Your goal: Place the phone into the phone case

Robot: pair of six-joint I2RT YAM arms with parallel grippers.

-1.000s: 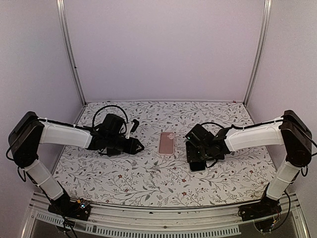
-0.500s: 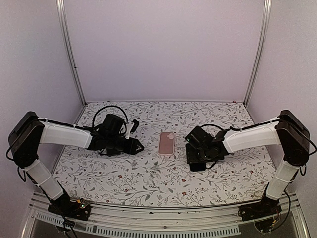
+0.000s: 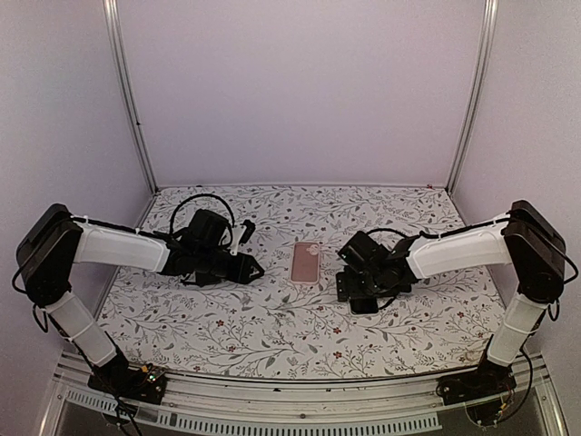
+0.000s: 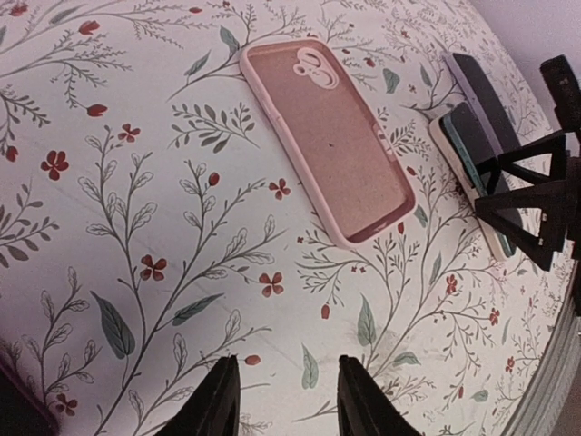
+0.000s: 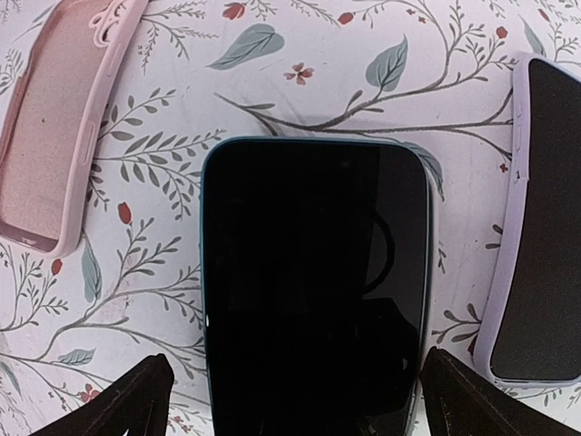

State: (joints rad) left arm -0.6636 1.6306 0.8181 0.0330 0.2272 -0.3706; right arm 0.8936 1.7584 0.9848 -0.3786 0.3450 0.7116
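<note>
The empty pink phone case lies open side up at the table's middle; it also shows in the left wrist view and at the left edge of the right wrist view. A phone with a dark screen and teal edge lies flat just right of the case. My right gripper is open and low over the phone, one finger on each long side, not closed on it. In the top view the right gripper covers most of the phone. My left gripper is open and empty, left of the case.
A second phone in a lilac case lies close to the right of the teal-edged phone, with a narrow gap between them. The floral table cover runs to side rails and a back wall.
My right gripper has settled lower over the teal-edged phone. The left arm has barely moved. The pink case has not moved.
</note>
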